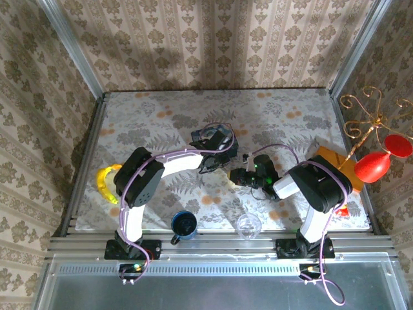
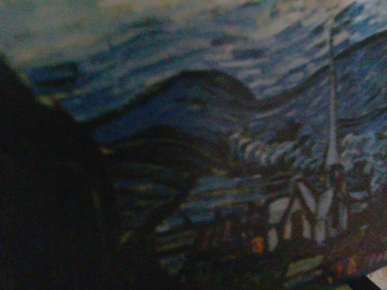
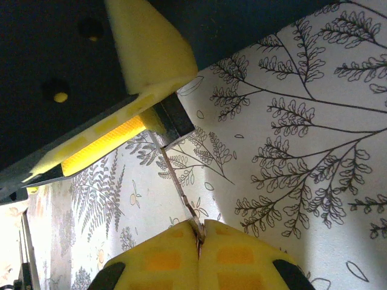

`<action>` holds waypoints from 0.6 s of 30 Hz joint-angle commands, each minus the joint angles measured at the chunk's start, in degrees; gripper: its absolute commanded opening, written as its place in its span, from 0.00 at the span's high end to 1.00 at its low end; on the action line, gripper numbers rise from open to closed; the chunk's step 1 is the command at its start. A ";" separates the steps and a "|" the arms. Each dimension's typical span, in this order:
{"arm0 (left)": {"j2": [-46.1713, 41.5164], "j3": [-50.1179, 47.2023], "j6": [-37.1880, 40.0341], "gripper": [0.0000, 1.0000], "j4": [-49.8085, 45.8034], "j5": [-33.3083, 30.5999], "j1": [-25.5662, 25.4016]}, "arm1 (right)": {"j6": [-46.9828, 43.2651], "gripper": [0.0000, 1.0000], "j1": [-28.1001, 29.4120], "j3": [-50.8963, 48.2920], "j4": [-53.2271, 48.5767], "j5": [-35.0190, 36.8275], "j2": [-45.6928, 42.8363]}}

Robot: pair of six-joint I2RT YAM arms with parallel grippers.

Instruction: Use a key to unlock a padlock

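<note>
- Right gripper [image 3: 199, 241]: we see its yellow pads [image 3: 157, 260] pressed together, pinching the key [image 3: 179, 188] by one end.
- The key slants toward 11 o'clock. Its tip meets the padlock [image 3: 176, 119], a small dark grey block held by the left gripper's yellow fingers.
- Left gripper [image 1: 211, 161]: at the blue tin [image 1: 219, 137], 6 o'clock side. We can't tell how far it is open.
- Top view: the right gripper is at 4 o'clock from the tin.

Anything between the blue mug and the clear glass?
No. In the top view, the patterned tablecloth between blue mug and clear glass is bare.

Mug [image 1: 184, 225] left of glass bowl [image 1: 248, 226] (near edge); tin [image 2: 242, 121] behind.
</note>
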 commanded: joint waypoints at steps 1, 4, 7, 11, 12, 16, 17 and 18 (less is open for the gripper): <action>-2.92 -0.12 -1.16 0.94 1.22 -0.19 0.48 | 0.43 1.00 -0.24 0.23 -0.36 4.25 2.24; -3.01 0.12 -1.09 0.94 1.65 0.01 0.57 | 0.46 1.00 -0.18 0.52 -0.26 4.13 2.56; -3.36 0.08 -1.01 0.94 1.65 0.01 0.63 | 0.48 1.00 -0.25 0.67 -0.51 4.23 2.60; -4.19 -1.18 -1.40 0.94 2.89 0.18 0.83 | 1.12 1.00 -0.27 0.24 0.15 4.66 2.73; -4.52 -1.62 -1.61 0.96 3.38 0.11 0.88 | 1.30 1.00 -0.27 0.06 0.49 4.62 2.61; -5.75 -3.23 -2.05 0.98 5.03 -0.68 1.20 | 1.75 1.00 -0.20 -0.16 1.15 4.62 2.23; -5.99 -3.45 -2.03 0.98 5.28 -0.89 1.28 | 1.75 1.00 -0.22 -0.25 1.17 4.61 2.11; -6.17 -3.63 -2.13 0.98 5.55 -1.00 1.37 | 1.67 1.00 -0.22 -0.23 1.14 4.62 2.00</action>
